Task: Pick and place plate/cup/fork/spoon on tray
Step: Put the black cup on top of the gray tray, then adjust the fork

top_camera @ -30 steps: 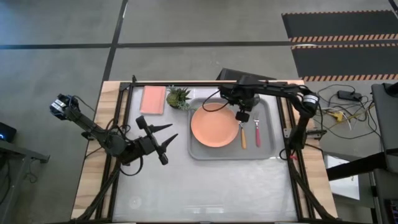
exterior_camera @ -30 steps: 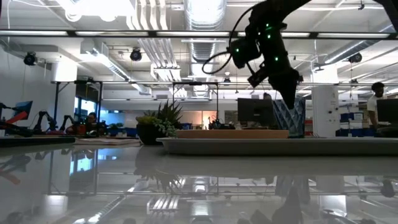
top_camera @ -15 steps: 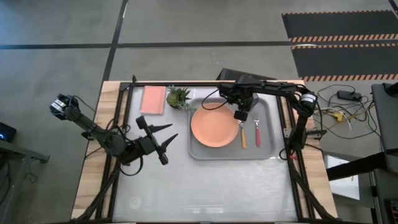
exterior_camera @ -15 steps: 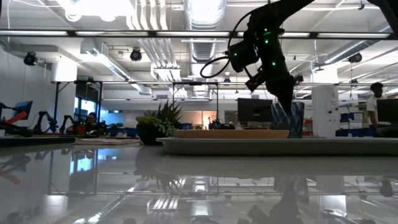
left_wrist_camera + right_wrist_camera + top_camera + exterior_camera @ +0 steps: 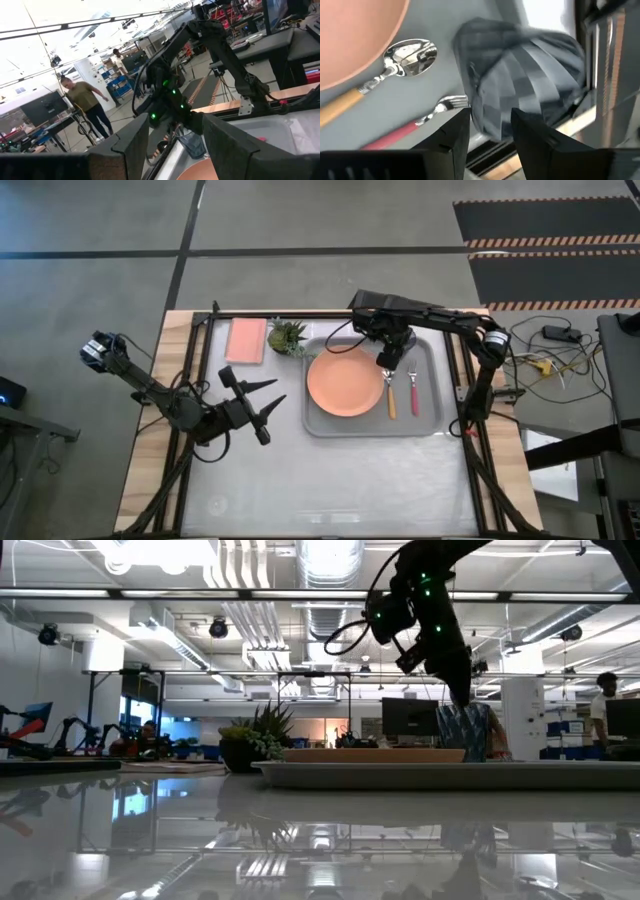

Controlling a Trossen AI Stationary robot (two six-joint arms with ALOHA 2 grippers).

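Observation:
The grey tray [image 5: 428, 416] holds the salmon plate [image 5: 345, 383], the orange-handled spoon [image 5: 391, 400] and the pink-handled fork [image 5: 414, 394] side by side to the plate's right. The dark grey cup [image 5: 462, 737] stands upright on the tray's far right part, beyond the spoon's bowl [image 5: 411, 54] and the fork's tines [image 5: 451, 104]. My right gripper [image 5: 392, 360] hangs right over the cup [image 5: 530, 85], fingers apart, pointing down at its rim. My left gripper [image 5: 270, 408] waits open over the table, left of the tray. My right gripper's fingers [image 5: 451, 134] stand apart at the cup's near wall [image 5: 490, 107], coming from above. Whether either finger touches the wall I cannot tell. The cup rests with its base on the tray.
A pink rectangular pad [image 5: 246, 338] and a small potted plant [image 5: 288, 337] sit at the far edge, left of the tray. The table's near half is bare. People stand in the room beyond [image 5: 82, 97], [image 5: 608, 718].
My right gripper has turned at the wrist and shifted slightly toward the table's far edge above the cup. The cup stays upright on the tray's far right part.

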